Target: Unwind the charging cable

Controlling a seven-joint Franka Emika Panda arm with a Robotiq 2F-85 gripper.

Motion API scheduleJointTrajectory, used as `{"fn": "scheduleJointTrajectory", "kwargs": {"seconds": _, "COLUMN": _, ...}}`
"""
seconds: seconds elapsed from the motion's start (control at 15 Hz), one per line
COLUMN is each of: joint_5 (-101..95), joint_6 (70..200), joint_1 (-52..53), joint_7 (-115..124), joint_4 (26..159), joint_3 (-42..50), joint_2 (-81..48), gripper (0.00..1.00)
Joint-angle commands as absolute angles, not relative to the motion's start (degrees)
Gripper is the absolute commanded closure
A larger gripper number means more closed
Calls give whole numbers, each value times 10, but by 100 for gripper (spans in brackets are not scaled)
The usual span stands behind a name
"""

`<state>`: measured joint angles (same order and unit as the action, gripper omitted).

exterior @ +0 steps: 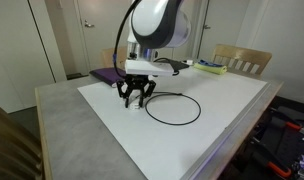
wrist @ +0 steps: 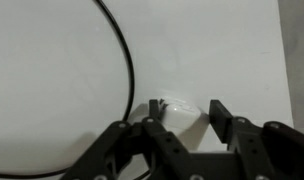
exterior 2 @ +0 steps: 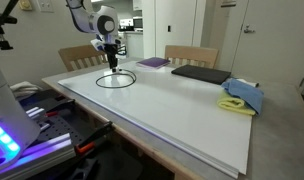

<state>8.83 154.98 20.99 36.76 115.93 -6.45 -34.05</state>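
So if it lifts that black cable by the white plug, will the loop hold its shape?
Probably not: the charging cable is thin and lies in a loose curve, so it should droop. The white plug looks small, likely light.

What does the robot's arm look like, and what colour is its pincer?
The arm is white and chunky with big rounded joints, and a black wire runs along it. The pincer is black, with two thin fingers on jointed links, a bit like a crab claw.
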Motion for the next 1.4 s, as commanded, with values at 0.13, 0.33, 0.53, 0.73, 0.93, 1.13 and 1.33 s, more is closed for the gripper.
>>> {"fn": "scheduleJointTrajectory", "kwargs": {"seconds": 0.13, "joint_5": 91, "joint_6": 1545, "joint_1": 211, "joint_7": 355, "joint_4": 1162, "joint_3": -62, "joint_2": -335, "gripper": 72}}
{"fn": "scheduleJointTrajectory", "kwargs": {"seconds": 0.33, "joint_5": 71, "joint_6": 1538, "joint_1": 229, "joint_7": 380, "joint_4": 1166, "joint_3": -37, "joint_2": -320, "gripper": 72}}
{"fn": "scheduleJointTrajectory", "kwargs": {"seconds": 0.53, "joint_5": 39, "joint_6": 1532, "joint_1": 257, "joint_7": 438, "joint_4": 1168, "joint_3": 10, "joint_2": -303, "gripper": 72}}
{"fn": "scheduleJointTrajectory", "kwargs": {"seconds": 0.73, "joint_5": -29, "joint_6": 1529, "joint_1": 301, "joint_7": 559, "joint_4": 1172, "joint_3": 85, "joint_2": -288, "gripper": 72}}
{"fn": "scheduleJointTrajectory", "kwargs": {"seconds": 0.93, "joint_5": -58, "joint_6": 1542, "joint_1": 275, "joint_7": 572, "joint_4": 1159, "joint_3": 67, "joint_2": -300, "gripper": 72}}
{"fn": "scheduleJointTrajectory", "kwargs": {"seconds": 1.13, "joint_5": -63, "joint_6": 1542, "joint_1": 270, "joint_7": 575, "joint_4": 1158, "joint_3": 65, "joint_2": -299, "gripper": 47}}
{"fn": "scheduleJointTrajectory", "kwargs": {"seconds": 1.33, "joint_5": -65, "joint_6": 1535, "joint_1": 275, "joint_7": 583, "joint_4": 1154, "joint_3": 68, "joint_2": -305, "gripper": 72}}
